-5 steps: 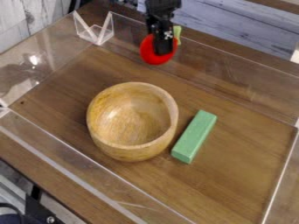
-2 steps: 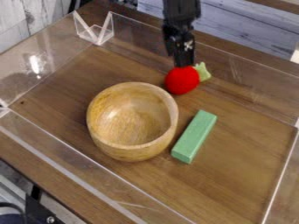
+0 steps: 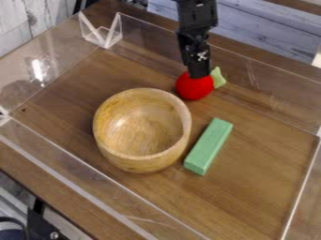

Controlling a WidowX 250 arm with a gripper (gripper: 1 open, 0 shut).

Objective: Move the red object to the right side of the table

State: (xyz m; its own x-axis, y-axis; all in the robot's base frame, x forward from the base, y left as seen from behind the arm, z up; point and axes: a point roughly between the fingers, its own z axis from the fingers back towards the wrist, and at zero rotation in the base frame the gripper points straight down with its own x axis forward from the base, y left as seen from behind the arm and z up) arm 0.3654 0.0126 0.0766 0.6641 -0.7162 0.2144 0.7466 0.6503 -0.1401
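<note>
Pincer: dark fingers (image 3: 202, 62) at the fruit's 12 o'clock edge; I cannot tell how wide they stand, or whether they touch it.
Arm: enters from 12 o'clock, its hand pitched down toward the fruit and turned differently from a moment ago.
Red fruit: the red toy (image 3: 193, 86) lies on the tabletop (image 3: 265, 130), its green stem (image 3: 219, 77) at 2 o'clock.
Change: a second ago the fruit was farther toward 11 o'clock, partly behind the pincer; it has come toward 5 o'clock, and has barely shifted since the middle view while the hand has turned.
Meaning: that looks like a set-down, though the fruit sits near mid-width; if right means 3 o'clock in this view, more travel seems needed.
Wooden bowl: the bowl (image 3: 105, 139) is at the fruit's 7 o'clock, near it.
Green block: the block (image 3: 208, 146) is near its 6 o'clock; a low carry that way could bump it.
</note>
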